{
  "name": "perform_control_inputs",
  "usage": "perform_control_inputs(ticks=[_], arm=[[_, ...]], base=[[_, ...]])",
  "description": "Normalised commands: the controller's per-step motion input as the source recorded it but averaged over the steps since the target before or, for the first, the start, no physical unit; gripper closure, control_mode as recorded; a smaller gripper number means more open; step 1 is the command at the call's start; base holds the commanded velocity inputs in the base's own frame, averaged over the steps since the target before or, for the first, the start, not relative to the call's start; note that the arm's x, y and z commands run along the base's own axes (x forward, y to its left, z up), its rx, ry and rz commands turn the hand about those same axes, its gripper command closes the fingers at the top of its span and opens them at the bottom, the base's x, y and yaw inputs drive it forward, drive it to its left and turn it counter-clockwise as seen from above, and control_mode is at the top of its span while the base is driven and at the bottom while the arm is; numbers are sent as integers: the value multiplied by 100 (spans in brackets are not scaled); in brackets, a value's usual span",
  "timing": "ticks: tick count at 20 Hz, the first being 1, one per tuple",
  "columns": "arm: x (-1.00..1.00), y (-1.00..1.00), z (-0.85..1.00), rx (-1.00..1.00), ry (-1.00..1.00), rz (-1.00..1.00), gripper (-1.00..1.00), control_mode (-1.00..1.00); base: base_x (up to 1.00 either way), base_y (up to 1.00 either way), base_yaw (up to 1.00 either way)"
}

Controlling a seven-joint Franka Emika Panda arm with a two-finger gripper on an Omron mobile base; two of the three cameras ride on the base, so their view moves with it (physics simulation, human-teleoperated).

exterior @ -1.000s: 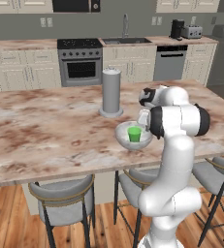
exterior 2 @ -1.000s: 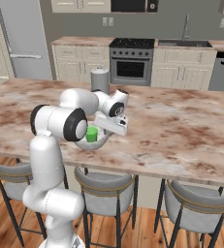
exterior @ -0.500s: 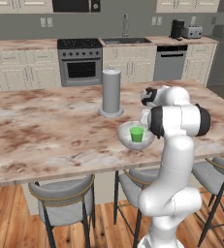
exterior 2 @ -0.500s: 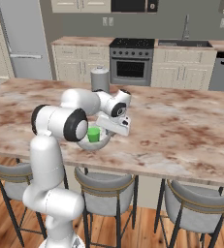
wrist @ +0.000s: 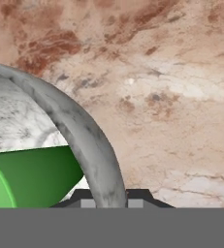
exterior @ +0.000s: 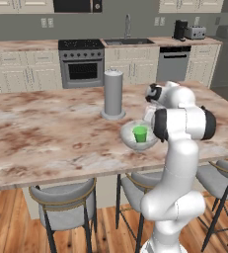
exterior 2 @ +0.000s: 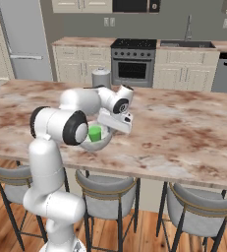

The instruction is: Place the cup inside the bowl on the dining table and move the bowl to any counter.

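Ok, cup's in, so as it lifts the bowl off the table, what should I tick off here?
1. Cup inside the bowl: ok, standing upright in it.
2. Gripper at the bowl's rim: ok, the hand view shows the rim running between the finger tips.
3. Fingers shut on the rim: ok.
4. Bowl resting on the dining table: no, just being lifted.
5. Tall grey cylinder apart from the bowl: ok, a gap shows.
6. Way to a counter: cannot tell.

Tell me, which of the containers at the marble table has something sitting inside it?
The speckled grey-white bowl does: the small green cup sits inside it, beside the gripper. The tall grey cylinder behind it stands closed on top, apart from both.
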Motion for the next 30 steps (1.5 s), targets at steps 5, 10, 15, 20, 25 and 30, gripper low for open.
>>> perform_control_inputs(ticks=[5,10,15,20,25,30], arm=[[0,0,33,3,0,0,100,-100],[0,0,28,6,0,0,100,-100],[0,0,30,8,0,0,100,-100],[-5,0,36,8,0,-1,100,-100],[-24,0,38,4,0,-1,100,-100],[-34,0,27,0,0,-2,100,-100]], base=[[0,0,0],[0,0,0],[0,0,0],[0,0,0],[0,0,0],[0,0,0]])
